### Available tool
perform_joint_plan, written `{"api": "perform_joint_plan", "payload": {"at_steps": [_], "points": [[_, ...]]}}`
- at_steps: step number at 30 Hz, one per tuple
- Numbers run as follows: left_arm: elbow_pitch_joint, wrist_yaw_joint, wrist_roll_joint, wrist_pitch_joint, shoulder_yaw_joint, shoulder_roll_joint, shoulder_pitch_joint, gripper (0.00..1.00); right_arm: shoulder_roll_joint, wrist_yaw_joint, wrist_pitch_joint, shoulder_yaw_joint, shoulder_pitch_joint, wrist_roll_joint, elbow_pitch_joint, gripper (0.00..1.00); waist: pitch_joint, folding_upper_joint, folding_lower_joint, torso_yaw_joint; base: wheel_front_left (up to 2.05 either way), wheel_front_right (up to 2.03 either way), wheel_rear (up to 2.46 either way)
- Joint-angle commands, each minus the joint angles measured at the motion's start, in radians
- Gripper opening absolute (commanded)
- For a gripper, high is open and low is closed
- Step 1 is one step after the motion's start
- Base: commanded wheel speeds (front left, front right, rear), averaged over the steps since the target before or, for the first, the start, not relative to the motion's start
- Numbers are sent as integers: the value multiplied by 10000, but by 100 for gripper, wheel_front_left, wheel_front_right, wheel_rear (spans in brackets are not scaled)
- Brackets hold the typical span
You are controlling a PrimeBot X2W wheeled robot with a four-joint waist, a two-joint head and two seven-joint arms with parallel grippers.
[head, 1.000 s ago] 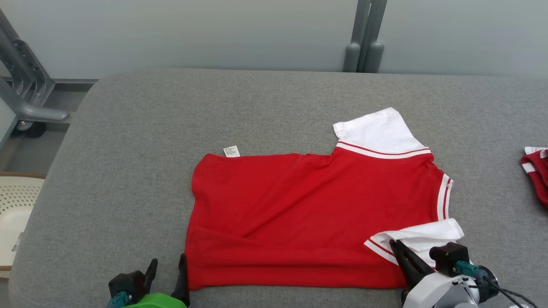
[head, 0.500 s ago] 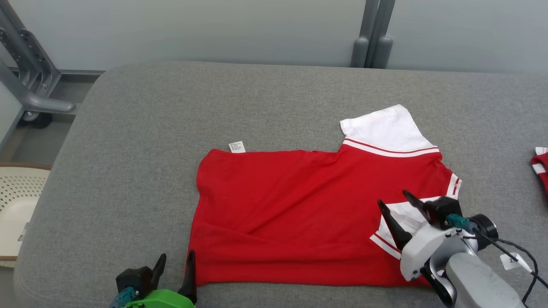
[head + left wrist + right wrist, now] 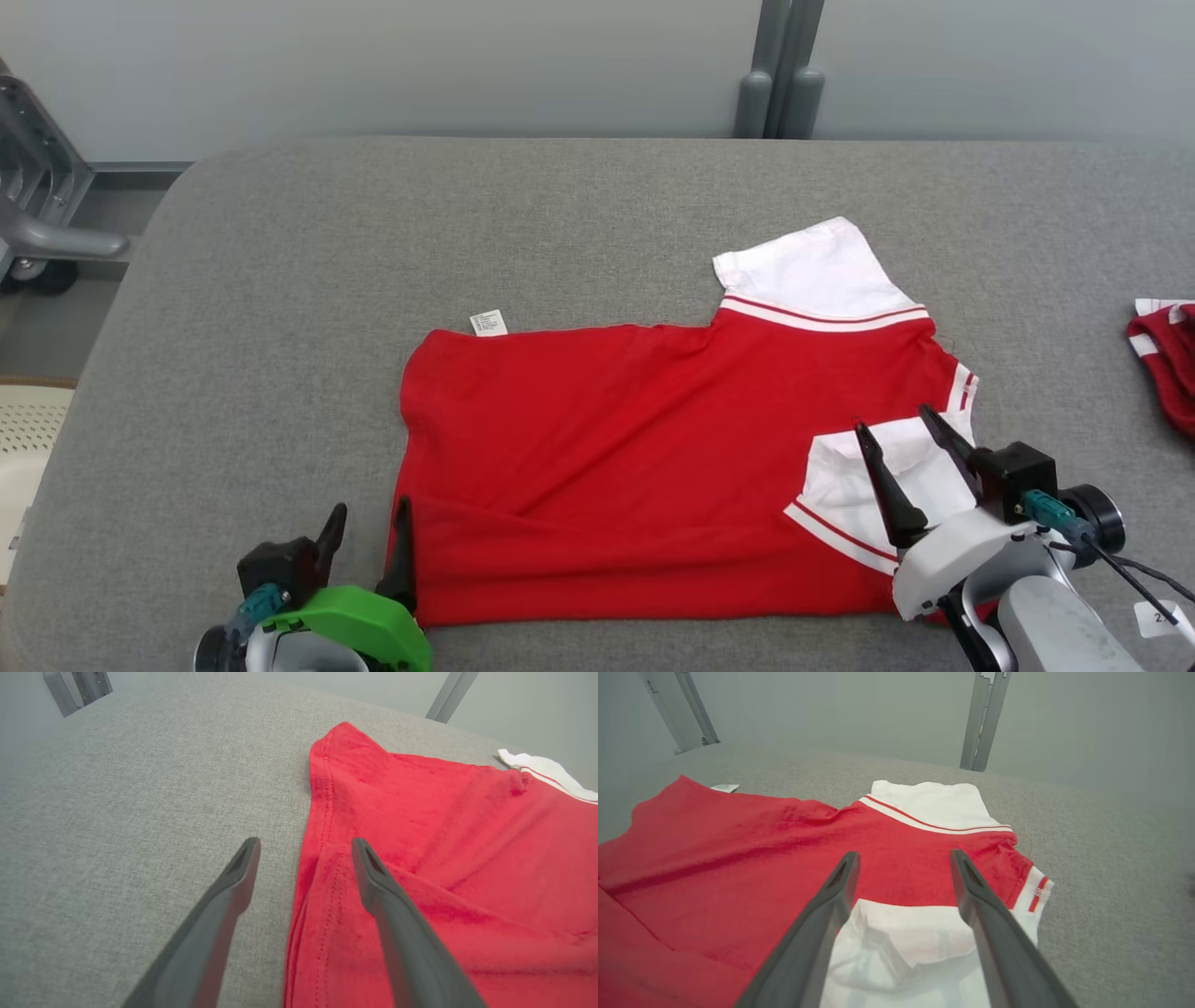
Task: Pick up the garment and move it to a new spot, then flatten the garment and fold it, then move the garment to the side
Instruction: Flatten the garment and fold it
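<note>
Hovering at the near edge, the left gripper (image 3: 371, 511) stands wide open and empty, one finger over the table (image 3: 560, 215), the other over the hem of the shirt (image 3: 607, 467). The right gripper (image 3: 892, 420) is also spread wide, gripping nothing, above the white near sleeve (image 3: 840, 485), which lies turned in over the red body. The shirt lies flat mid-table, far sleeve (image 3: 812, 271) out, label (image 3: 488, 323) at its far edge. A pale basket (image 3: 28, 429) sits left of the table, its contents hidden. A second red cloth (image 3: 1167, 364) lies at the right edge. Beyond stand a grey frame (image 3: 37, 215), posts (image 3: 775, 84) and wall (image 3: 420, 65).
</note>
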Motion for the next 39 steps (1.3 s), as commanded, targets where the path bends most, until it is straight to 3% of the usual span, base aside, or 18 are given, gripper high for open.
{"api": "perform_joint_plan", "payload": {"at_steps": [1,7,19,23,33,35,39], "points": [[20,-24,208,5,41,44,-323,100,-5,-3,-23,-48,146,7,-97,100,144,0,0,-196,0,0,0],[399,-109,690,5,485,55,-1544,100,-90,-3,-23,80,29,138,-377,100,721,0,0,-699,0,0,0],[2957,-241,965,5,1217,571,-4089,100,-227,-3,-23,376,-613,285,-866,100,1680,0,0,-1613,0,0,0],[3623,48,1059,5,1473,780,-4492,100,-290,-4,-23,406,-740,300,-1019,100,1951,0,0,-1838,0,0,0],[4211,-42,1239,5,1479,611,-4833,100,-315,-3,-23,339,-906,238,-1184,100,2212,0,0,-1897,0,0,0],[4281,-82,1233,8,1499,561,-4876,94,-289,-3,-23,369,-981,254,-1200,100,2220,0,0,-1897,0,0,0],[4249,-148,1286,11,1457,526,-5002,47,-314,-3,-23,440,-1121,309,-1215,100,2242,0,0,-1892,0,0,0]]}}
